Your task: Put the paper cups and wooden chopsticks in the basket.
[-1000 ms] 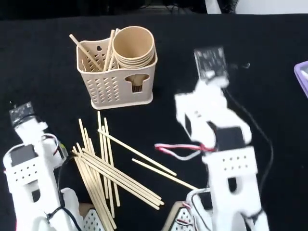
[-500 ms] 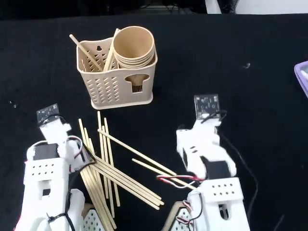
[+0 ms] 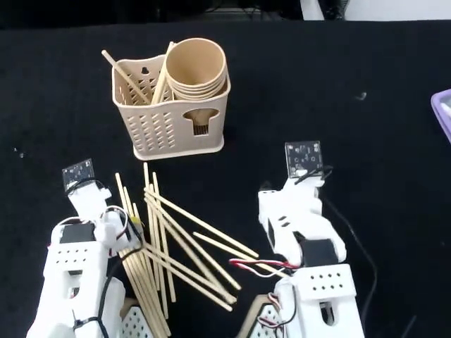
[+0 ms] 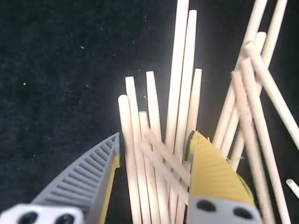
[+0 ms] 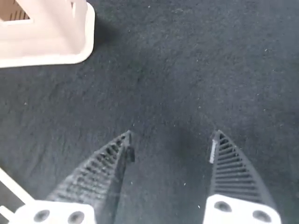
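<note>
A beige slotted basket (image 3: 169,116) stands at the back left of the black table, holding a stack of paper cups (image 3: 197,67) and a few wooden chopsticks (image 3: 134,76). Many loose chopsticks (image 3: 165,236) lie fanned out in front of it. My left gripper (image 4: 155,137) is open and low over the left side of that pile, with several chopsticks (image 4: 161,140) between its grey and yellow fingers. In the high view it sits at the pile's left edge (image 3: 129,225). My right gripper (image 5: 172,135) is open over bare cloth, with nothing between its fingers.
The basket's lower corner (image 5: 51,37) lies ahead of the right gripper, and one stray chopstick (image 5: 9,189) lies beside it. A purple object (image 3: 442,109) sits at the table's right edge. The right arm (image 3: 303,225) stands just right of the pile.
The left arm moved in onto the pile's left side, and several chopsticks shifted and fanned out. The right arm lowered and shifted slightly over the last second.
</note>
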